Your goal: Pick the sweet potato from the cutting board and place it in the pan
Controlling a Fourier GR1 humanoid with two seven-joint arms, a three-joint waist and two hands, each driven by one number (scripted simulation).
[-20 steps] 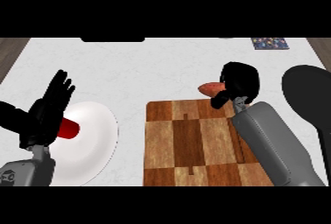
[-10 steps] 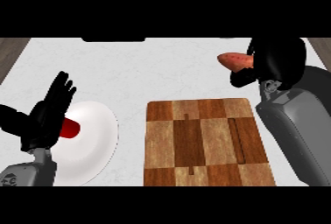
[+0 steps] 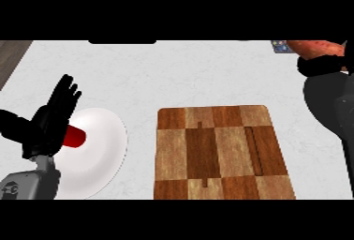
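**Sweet potato up in the far right corner, board left bare**

The right hand (image 3: 321, 65) has swung further out since half a second ago. It now sits hard against the right edge, near the top, black fingers clamped on the sweet potato (image 3: 317, 47). The sweet potato shows as a rust-orange, mottled lump poking out above the hand, well clear of the board (image 3: 217, 152) and past its far right corner. Half a second ago the pair were closer in, and a second ago the hand was right at the board's top edge.

Below the hand a dark grey, smooth, rounded bulk (image 3: 328, 108) fills the right edge; whether that is forearm or something else, I cannot tell. The pale grey forearm that covered the board's right side earlier has gone from there, so the board's full width shows.

The board is a rounded rectangle of chequered wood, light and dark blocks with visible grain. Nothing on it has changed.

The left hand (image 3: 52, 119) has not moved: open, fingers straight and pointing up, resting at the left edge. Beside it is the smooth white round plate (image 3: 104, 145) with a glossy red item (image 3: 72, 137) partly behind the hand, as before.

The bench (image 3: 194, 75) is a pale, faintly speckled stone-like surface. A small patterned thing (image 3: 280, 46) lies just left of the sweet potato.
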